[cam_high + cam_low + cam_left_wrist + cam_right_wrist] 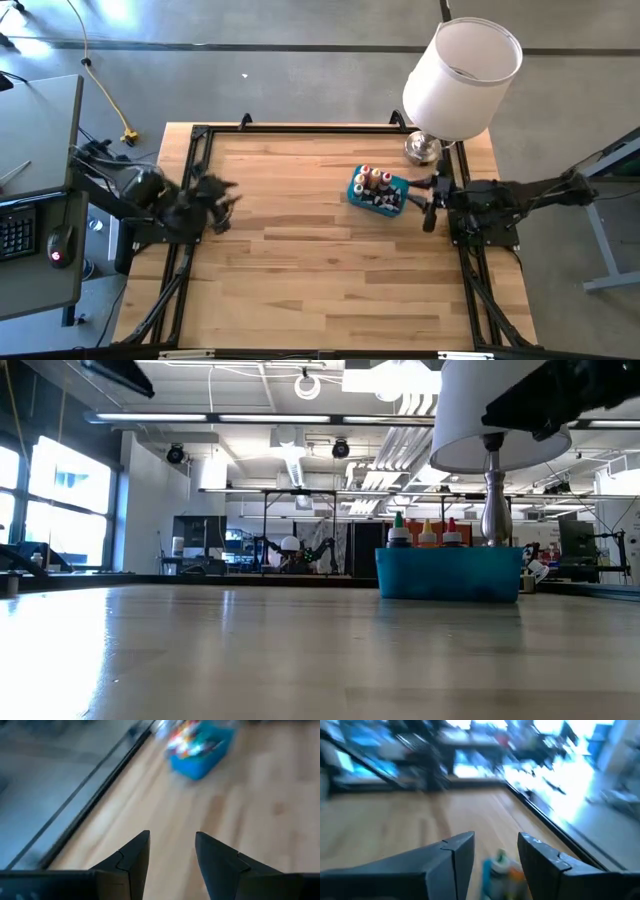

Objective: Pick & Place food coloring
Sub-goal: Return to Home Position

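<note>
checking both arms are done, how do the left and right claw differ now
The left claw is at the table's left, the right claw at its right. Only the right claw is beside the blue bin; the left claw is far off. Both are open, empty.

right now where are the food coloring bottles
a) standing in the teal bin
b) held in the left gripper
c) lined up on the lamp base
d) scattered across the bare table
a: the food coloring bottles stand together inside the teal bin, and the low view shows their caps above its rim.

high straight down; low table-level; wrists forward; high, low share bin (450,575)
</note>
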Robot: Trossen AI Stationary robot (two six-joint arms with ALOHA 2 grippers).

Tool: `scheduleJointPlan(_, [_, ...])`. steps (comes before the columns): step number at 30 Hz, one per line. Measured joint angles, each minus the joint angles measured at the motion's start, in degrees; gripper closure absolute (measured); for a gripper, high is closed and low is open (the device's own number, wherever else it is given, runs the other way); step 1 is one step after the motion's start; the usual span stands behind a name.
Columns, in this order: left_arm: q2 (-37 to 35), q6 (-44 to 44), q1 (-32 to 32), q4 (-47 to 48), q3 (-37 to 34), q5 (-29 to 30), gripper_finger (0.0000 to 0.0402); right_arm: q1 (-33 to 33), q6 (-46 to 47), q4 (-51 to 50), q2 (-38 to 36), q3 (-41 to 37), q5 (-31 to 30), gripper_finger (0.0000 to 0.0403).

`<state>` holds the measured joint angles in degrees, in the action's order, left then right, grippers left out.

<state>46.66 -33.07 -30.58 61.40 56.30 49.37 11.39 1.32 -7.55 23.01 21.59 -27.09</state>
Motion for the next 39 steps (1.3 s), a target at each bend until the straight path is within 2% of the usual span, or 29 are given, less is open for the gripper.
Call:
scheduleJointPlan(4, [-13.61,14.31,-5.8,-26.7,-21.12,2.61,0.0248,0.45,-5.87,11.22,-5.62,-8.07,6.7,0.0258])
scheduleJointPlan(8, [-25.94,29.09,-6.17,-47.88,-35.91,1.62,0.0248,0.4,-8.12,13.19,-10.46,-10.58,7.98,0.0259])
scheduleJointPlan(11, [-34.26,39.01,-3.98,-61.0,-44.77,-7.01,0.0248,0.4,-9.76,12.83,-13.49,-12.29,8.25,0.0259])
scheduleJointPlan(14, [-41.72,45.69,-0.66,-69.51,-51.49,-17.24,0.0248,0.4,-10.69,12.54,-16.14,-14.0,9.91,0.0259])
scheduleJointPlan(17, [-46.76,47.46,3.12,-70.66,-54.82,-20.8,0.0248,0.4,-10.78,12.06,-18.16,-15.34,11.51,0.0259])
scheduleJointPlan(18, [-46.34,47.35,4.32,-71.89,-55.04,-21.0,0.0248,0.4,-10.76,11.88,-18.71,-15.67,11.64,0.0259])
scheduleJointPlan(22, [-45.77,47.34,8.3,-67.0,-55.11,-23.75,0.0248,0.4,-10.75,11.28,-20.37,-17.17,11.65,0.0259])
scheduleJointPlan(27, [-45.64,42.24,12.18,-65.01,-55.2,-24.52,0.0247,0.4,-8.96,10.43,-20.39,-18.91,11.42,0.0259])
scheduleJointPlan(31, [-44.73,37.35,13.09,-64.86,-55.25,-24.57,0.0247,0.4,-8.6,11.02,-20.24,-20.94,11.53,0.0259])
scheduleJointPlan(39, [-44.37,37.17,12.95,-64.84,-55.34,-24.66,0.0247,0.4,-3.83,11.29,-18.84,-20.97,11.18,0.0259])
